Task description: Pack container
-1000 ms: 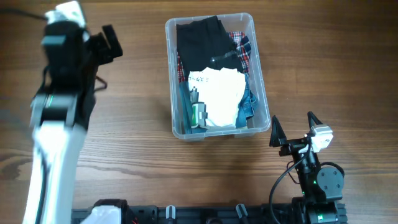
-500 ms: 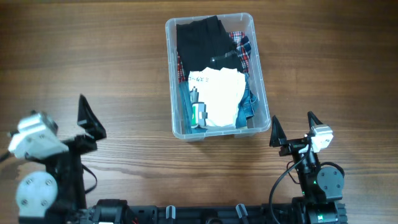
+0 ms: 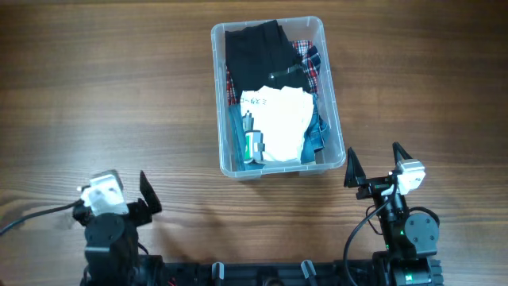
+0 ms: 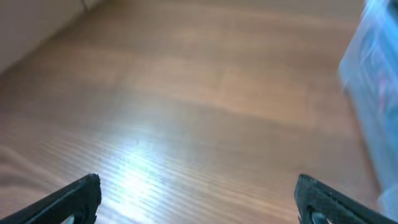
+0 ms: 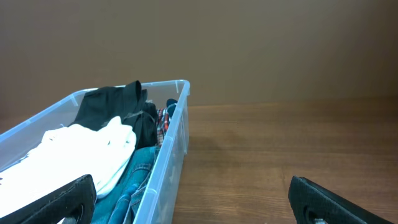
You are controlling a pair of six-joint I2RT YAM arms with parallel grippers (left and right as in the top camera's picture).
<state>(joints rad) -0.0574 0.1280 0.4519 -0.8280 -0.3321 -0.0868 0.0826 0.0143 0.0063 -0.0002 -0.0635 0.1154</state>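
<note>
Basically: wooden surface [image 3: 119, 95] fills the overhead view, grain running left-right.

Clear plastic container [image 3: 278, 168] sits upright at centre-top, long axis running away from the arms, no lid on it. It's packed w/ clothes. In the left wrist view it shows only as a blurred pale shape at the right edge.

Left arm [image 3: 107, 230] is at the bottom-left edge, well apart from the container. Its jaws are spread wide: the wrist cam shows the 2 tips at opposite bottom corners, w/ only bare wood between them, nothing held.

Right arm [image 3: 401, 214] is at bottom-right, near the container's near-right corner but not touching it. Jaws also spread wide, nothing held. Its wrist cam looks along the container's side wall and over the clothes.

Inside the container: black garment [image 3: 258, 56] fills the far end. White garment [image 3: 278, 119] w/ small print lies in the middle to near end, partly on top of the black one. Red plaid cloth [image 3: 311, 63] shows along the far-right side, denim [image 3: 316, 133] at the near-right. Small green and white item [image 3: 254, 147] is at the near-left, against the white garment; can't tell what it is.
</note>
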